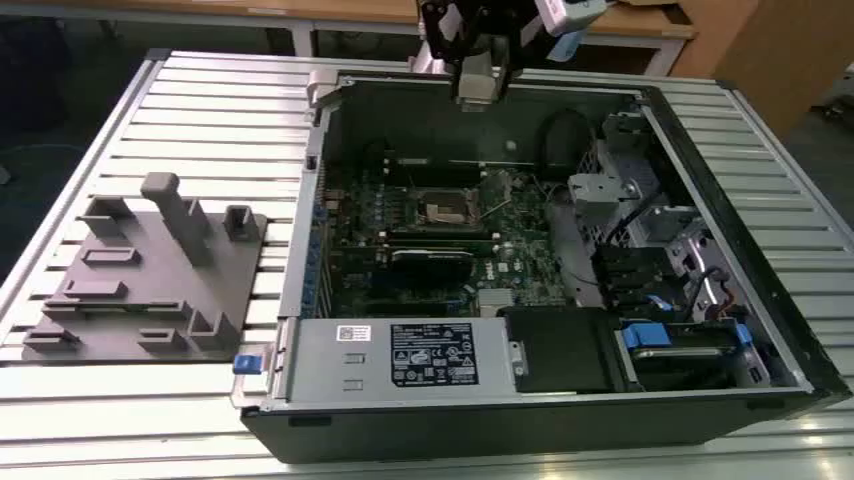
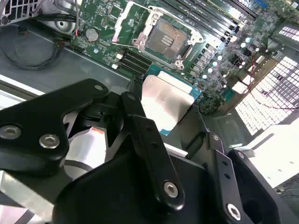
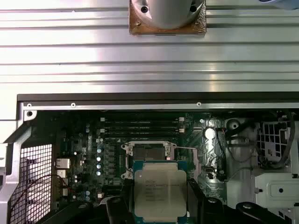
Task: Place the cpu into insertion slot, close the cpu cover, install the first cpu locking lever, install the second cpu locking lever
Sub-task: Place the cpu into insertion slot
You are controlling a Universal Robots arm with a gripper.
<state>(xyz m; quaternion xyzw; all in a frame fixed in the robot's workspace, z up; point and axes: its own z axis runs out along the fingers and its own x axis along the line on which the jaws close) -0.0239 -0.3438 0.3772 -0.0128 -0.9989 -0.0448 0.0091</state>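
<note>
Clamping the cpu (image 3: pixel 160 189) by 2 edges, the hand (image 1: pixel 478 92) hangs well above the insertion slot (image 3: pixel 148 152) (board-mounted, below it).

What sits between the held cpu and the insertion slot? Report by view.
Bare stretch: in the second wrist view only a strip of green circuit board shows between the cpu and the insertion slot.

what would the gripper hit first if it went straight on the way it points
Probably the insertion slot, or the green circuit board beside it. The gripper, shut on the cpu, points down into the case, with the open slot just past the chip. Depth is unclear.
</note>
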